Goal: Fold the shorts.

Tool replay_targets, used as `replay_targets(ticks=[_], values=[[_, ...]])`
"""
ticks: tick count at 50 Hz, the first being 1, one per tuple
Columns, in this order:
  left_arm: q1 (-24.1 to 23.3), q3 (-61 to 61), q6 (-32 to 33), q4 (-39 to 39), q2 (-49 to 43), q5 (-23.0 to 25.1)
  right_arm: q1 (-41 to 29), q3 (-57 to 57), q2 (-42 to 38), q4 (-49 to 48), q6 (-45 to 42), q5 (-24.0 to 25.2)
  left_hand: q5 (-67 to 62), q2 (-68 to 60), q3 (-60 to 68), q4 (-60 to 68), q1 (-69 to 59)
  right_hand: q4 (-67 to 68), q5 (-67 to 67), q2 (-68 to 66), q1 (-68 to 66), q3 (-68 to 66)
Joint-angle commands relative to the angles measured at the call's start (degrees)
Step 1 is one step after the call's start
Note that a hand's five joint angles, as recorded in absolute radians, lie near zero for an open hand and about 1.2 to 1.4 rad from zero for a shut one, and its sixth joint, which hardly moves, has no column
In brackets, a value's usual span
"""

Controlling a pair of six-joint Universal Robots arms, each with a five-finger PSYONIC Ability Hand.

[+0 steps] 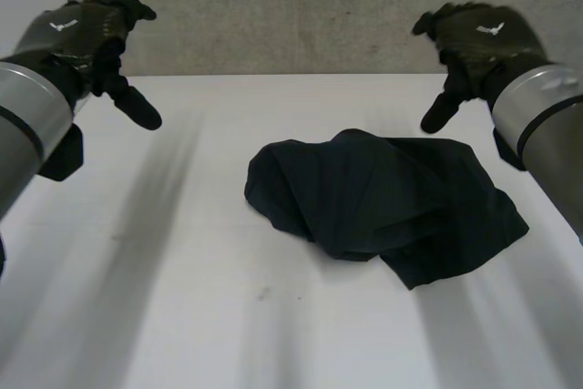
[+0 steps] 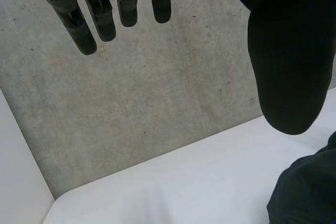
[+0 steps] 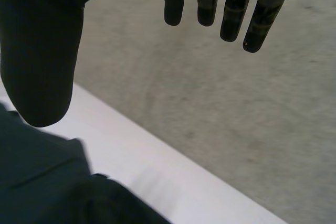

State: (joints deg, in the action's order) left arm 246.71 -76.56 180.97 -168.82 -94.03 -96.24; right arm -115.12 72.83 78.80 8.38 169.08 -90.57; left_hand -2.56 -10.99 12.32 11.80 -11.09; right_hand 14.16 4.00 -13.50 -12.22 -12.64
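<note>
Shorts lie crumpled on the white counter, right of centre, unfolded. Long axis runs across, from mid-counter toward the right arm's side. Both hands hover clear of the cloth, fingers straight and spread, holding nothing. The right hand is nearer, by the heap's far edge. The left hand is well apart.

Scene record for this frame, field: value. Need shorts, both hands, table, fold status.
shorts: dark, crumpled in a heap, lying on the table toward the robot's right side
left hand: open, fingers straight, raised, holding nothing, well apart from the shorts
right hand: open, raised beyond the shorts' far edge, not touching them
table: white
backdrop: grey concrete wall
fold status: not yet begun
</note>
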Motion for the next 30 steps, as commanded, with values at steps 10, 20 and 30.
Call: replay_targets(ticks=[10,20,30], values=[[-4.13,3.43,0.00,-18.39,-25.75,12.03,10.62,26.82,0.21,-9.85,-1.21,22.97,1.51,-0.06,-1.26,-0.74,0.04,-4.16,-4.00,3.50,2.22,2.64],[-4.92,16.26,0.09,-18.04,-43.94,14.50,12.20,36.24,0.65,-22.53,-1.91,22.89,-10.87,-12.44,11.11,11.63,-12.34,-4.16,-4.00,3.50,2.22,2.64],[-3.95,16.97,3.59,-18.03,-43.44,3.27,12.56,36.85,1.79,-22.62,-2.00,22.98,-67.44,-69.01,67.68,68.20,-68.91,-4.16,-4.00,3.50,2.22,2.64]])
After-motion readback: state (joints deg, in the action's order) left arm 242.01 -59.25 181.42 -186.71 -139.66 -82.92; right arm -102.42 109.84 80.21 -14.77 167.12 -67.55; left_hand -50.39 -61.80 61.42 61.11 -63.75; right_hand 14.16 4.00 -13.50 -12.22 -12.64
